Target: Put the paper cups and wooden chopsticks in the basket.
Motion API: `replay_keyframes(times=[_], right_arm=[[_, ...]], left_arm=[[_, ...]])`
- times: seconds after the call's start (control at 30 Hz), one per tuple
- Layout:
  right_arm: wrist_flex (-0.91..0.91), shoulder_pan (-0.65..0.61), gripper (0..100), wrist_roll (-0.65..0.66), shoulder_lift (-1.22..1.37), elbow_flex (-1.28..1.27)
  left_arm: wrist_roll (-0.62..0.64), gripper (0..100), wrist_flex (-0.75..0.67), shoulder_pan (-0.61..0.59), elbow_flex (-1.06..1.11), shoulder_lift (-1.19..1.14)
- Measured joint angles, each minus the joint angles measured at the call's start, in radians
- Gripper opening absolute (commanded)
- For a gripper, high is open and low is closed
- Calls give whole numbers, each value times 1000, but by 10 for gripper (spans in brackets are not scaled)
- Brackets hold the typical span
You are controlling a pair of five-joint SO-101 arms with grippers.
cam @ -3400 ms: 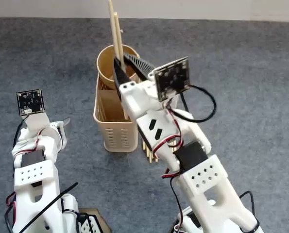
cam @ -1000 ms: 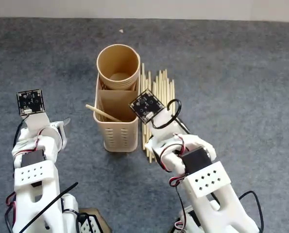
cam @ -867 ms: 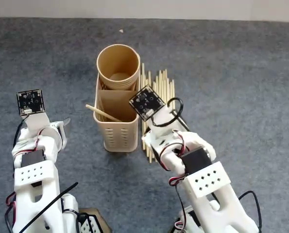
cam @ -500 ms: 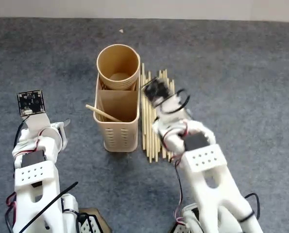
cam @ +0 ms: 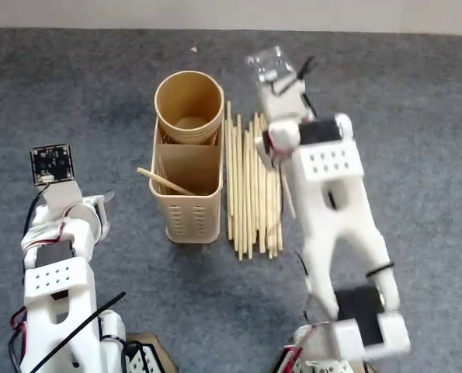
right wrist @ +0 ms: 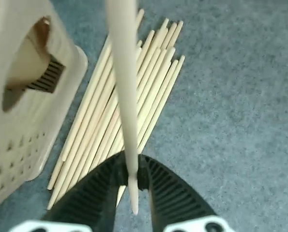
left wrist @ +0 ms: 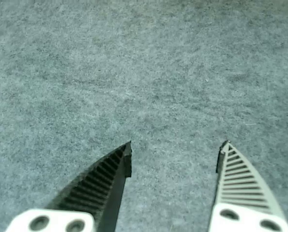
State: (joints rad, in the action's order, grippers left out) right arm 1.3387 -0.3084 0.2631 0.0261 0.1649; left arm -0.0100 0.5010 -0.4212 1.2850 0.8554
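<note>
A beige slotted basket [cam: 185, 203] stands on the grey carpet, and a paper cup [cam: 189, 105] stands upright in its far compartment. One wooden chopstick [cam: 165, 181] lies slanted in the near compartment. Several more chopsticks [cam: 252, 186] lie in a pile right of the basket. The right arm [cam: 324, 167] stretches over that pile. My right gripper [right wrist: 131, 166] is shut on a single chopstick [right wrist: 124, 72], held above the pile [right wrist: 119, 116] beside the basket [right wrist: 22, 101]. My left gripper [left wrist: 176, 145] is open over bare carpet, left of the basket.
Grey carpet [cam: 401, 116] covers the whole surface, with free room right of the pile and beyond the cup. The left arm [cam: 56, 249] stands at the near left, a short gap from the basket's side.
The right arm came down from high up at the cup and swung away over the pile, uncovering the chopsticks on the carpet. The left arm has kept still.
</note>
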Motion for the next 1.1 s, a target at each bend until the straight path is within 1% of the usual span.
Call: replay_keyframes(times=[0.07, 0.17, 0.3, 0.43, 0.6, 0.73, 0.8, 1.0, 1.07, 1.1], right_arm=[[86, 0, 7, -8, 118, 175], [109, 0, 19, -40, 310, 354], [110, 3, 125, -91, 517, 437], [110, 3, 214, -115, 534, 456], [123, 3, 221, -118, 534, 457], [115, 3, 221, -118, 534, 391], [57, 5, 221, -118, 534, 313], [-196, 21, 221, -120, 525, -3], [-222, 21, 214, -120, 512, -44], [-229, 21, 190, -120, 509, -55]], left_arm=[[0, 298, 0, 0, 0, 0], [0, 298, 0, 0, 0, 0], [0, 298, 0, 0, 0, 0], [0, 298, 0, 0, 0, 0], [0, 298, 0, 0, 0, 0], [0, 298, 0, 0, 0, 0], [0, 298, 0, 0, 0, 0], [0, 298, 0, 0, 0, 0], [0, 298, 0, 0, 0, 0], [0, 298, 0, 0, 0, 0]])
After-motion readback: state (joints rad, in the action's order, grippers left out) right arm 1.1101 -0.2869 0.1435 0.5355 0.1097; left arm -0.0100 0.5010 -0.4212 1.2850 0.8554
